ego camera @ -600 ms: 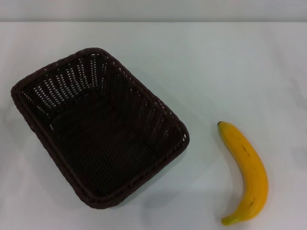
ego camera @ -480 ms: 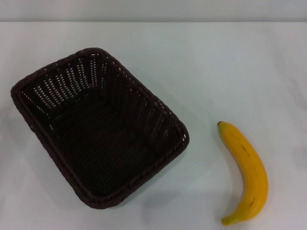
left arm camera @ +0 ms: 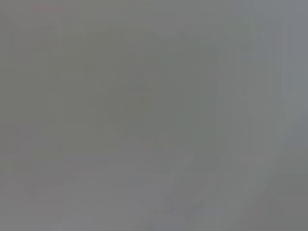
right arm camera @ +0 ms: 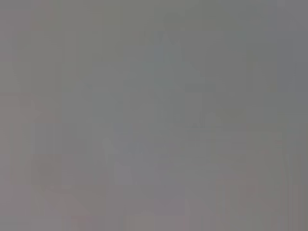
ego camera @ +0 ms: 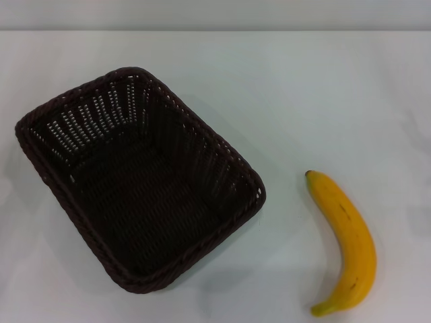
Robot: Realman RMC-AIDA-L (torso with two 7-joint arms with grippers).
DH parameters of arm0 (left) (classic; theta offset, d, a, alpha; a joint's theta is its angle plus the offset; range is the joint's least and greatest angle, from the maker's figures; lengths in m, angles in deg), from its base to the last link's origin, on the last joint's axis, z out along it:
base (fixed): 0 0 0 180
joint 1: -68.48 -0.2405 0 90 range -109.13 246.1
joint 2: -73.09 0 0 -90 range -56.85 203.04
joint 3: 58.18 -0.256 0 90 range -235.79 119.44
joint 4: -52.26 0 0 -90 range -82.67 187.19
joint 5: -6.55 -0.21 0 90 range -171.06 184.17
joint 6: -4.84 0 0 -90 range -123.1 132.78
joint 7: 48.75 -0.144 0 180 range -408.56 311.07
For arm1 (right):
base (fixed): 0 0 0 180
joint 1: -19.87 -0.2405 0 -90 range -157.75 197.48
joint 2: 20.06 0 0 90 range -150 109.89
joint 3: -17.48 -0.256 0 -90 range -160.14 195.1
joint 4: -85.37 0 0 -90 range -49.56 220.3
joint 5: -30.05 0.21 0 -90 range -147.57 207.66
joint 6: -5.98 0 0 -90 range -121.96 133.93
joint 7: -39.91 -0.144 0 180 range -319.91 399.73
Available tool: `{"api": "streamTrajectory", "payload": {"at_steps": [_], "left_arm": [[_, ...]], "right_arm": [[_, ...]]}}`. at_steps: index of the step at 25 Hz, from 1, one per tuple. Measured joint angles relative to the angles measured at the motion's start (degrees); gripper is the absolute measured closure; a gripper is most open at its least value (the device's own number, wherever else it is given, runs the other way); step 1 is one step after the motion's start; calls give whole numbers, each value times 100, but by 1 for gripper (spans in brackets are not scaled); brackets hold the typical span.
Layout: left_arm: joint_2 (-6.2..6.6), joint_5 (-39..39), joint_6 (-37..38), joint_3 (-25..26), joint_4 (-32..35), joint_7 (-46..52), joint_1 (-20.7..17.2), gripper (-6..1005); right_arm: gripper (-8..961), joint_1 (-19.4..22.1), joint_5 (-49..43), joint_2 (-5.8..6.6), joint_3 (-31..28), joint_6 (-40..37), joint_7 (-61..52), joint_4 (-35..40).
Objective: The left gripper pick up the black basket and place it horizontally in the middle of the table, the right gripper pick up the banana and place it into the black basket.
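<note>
The black basket (ego camera: pixel 139 178) sits on the left half of the white table (ego camera: pixel 303 94) in the head view, turned at a slant, with nothing inside it. The yellow banana (ego camera: pixel 345 242) lies on the table to the right of the basket, apart from it, with its curve bulging to the right. Neither gripper shows in the head view. Both wrist views show only a plain grey field with nothing recognisable in it.
The table's far edge (ego camera: pixel 215 29) runs across the top of the head view. Bare white tabletop lies between the basket and the banana and behind both.
</note>
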Motion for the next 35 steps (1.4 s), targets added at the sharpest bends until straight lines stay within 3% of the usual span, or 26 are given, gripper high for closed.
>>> {"api": "streamTrajectory", "payload": {"at_steps": [8, 11, 14, 17, 22, 27, 30, 35], "left_arm": [[57, -696, -21, 8, 630, 1051, -115, 170], [150, -981, -6, -45, 988, 1494, -152, 174], [377, -1429, 11, -370, 1476, 2177, -131, 178], [762, -1725, 31, -969, 1926, 3042, -109, 182], [1183, -2190, 43, -1606, 2832, 4075, 8, 189], [1536, -3473, 463, -1751, 3516, 5044, 651, 196], [1717, -4023, 744, -1991, 3534, 5090, 1159, 200], [1778, -4216, 881, -2606, 3297, 4540, 1765, 204]], "right_arm": [[81, 53, 2, -11, -4, 15, -13, 36], [81, 46, -25, -12, 17, 9, -51, 36], [81, 24, -33, -11, 23, -33, -40, 41], [81, -8, -11, 0, 5, -81, -10, 25], [81, -60, 1, 23, -11, -109, 45, -13], [81, -81, 3, 18, -71, -258, 143, -12], [81, -96, 3, 17, -75, -377, 148, -9], [81, -110, 2, 5, -71, -402, 150, 0]]}}
